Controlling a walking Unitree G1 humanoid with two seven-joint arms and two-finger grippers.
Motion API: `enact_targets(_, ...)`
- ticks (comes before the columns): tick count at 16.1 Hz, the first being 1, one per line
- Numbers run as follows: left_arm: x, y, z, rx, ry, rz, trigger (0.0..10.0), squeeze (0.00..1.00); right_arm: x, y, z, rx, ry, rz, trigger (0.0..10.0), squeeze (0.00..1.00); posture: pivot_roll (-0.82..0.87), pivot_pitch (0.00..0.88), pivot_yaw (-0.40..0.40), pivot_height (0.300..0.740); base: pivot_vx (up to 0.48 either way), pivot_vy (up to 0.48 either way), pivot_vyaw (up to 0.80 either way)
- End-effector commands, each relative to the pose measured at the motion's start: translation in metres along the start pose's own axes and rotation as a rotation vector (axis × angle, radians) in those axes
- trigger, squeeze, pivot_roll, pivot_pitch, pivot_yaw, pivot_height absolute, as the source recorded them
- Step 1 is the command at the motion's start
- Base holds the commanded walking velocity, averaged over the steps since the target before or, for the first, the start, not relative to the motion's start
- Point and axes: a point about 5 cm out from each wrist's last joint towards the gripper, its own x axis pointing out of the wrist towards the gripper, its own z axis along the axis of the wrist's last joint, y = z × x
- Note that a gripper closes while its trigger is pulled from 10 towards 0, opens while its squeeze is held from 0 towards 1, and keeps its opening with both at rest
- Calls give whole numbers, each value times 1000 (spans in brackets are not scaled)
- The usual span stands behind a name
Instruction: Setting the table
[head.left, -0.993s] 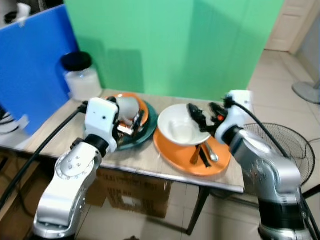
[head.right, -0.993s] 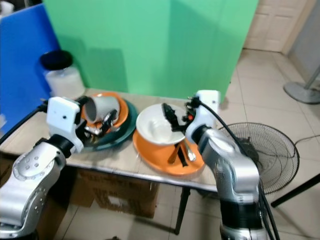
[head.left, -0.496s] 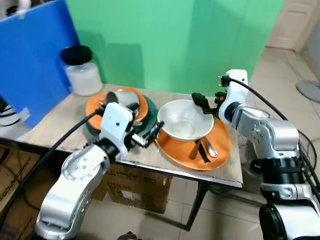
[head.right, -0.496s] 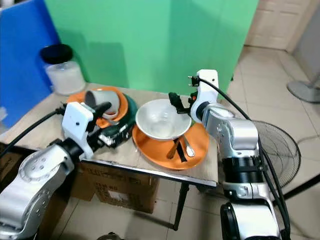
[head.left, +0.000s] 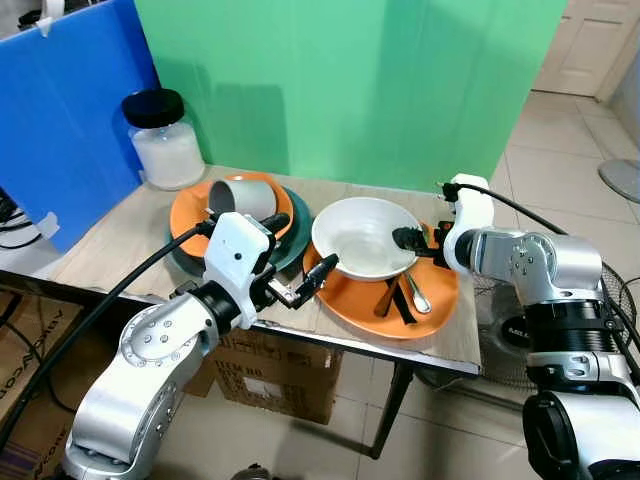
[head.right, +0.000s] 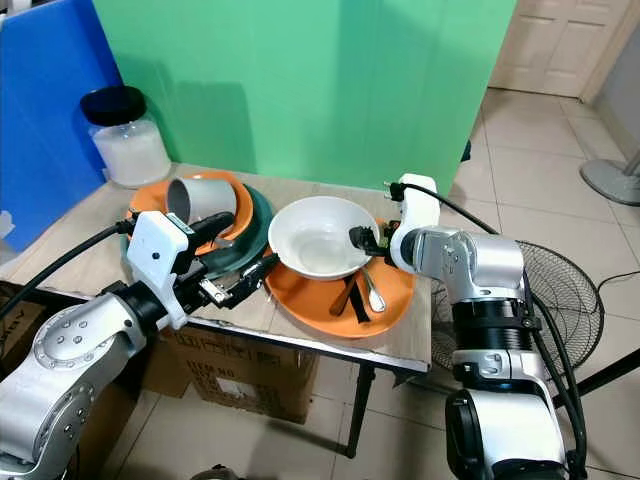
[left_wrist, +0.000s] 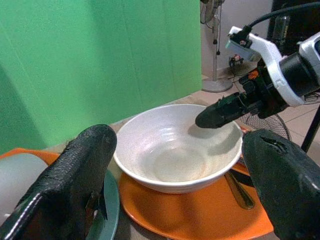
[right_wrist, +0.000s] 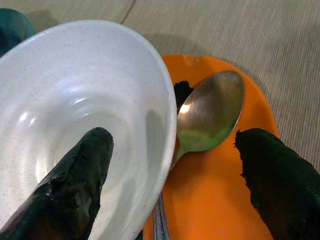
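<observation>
Right end effector has dropped astride white bowl rim.

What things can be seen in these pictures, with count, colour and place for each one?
table: 1, pale wood top, before the green screen.
white bowl: 1, white, on the orange plate at the right.
orange plate: 1, orange, under the white bowl.
spoon: 1, silver, on the orange plate beside the bowl.
dark utensils: count unclear, brown and black, on the orange plate.
grey cup: 1, grey, lying on its side on the left orange plate.
left orange plate: 1, orange, on the green plate.
green plate: 1, dark green, left part of the table.
jar: 1, clear with black lid, far left corner.
fan: 1, black wire, on the floor at the right.
cardboard boxes: at least 2, brown, under the table.
left tool: open, near the bowl's left side.
right tool: open, astride the bowl's rim.
</observation>
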Motion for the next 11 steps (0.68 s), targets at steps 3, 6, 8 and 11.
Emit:
enact_targets(3,-2,-5,-2,3,29,-50,10000,0,-3,5,4,82,34,72,0,0,130,0,23,740,0,0,0)
enact_targets(6,-5,-10,-9,-8,85,-109,10000,0,-4,8,0,184,111,166,0,0,130,0,23,740,0,0,0)
enact_targets(8,-8,-12,-12,-24,106,-119,10000,0,-3,10,-3,197,133,175,0,0,132,0,21,740,0,0,0)
enact_targets(11,-8,-12,-13,-17,115,-122,10000,0,-2,11,-6,228,157,179,0,0,132,0,19,740,0,0,0)
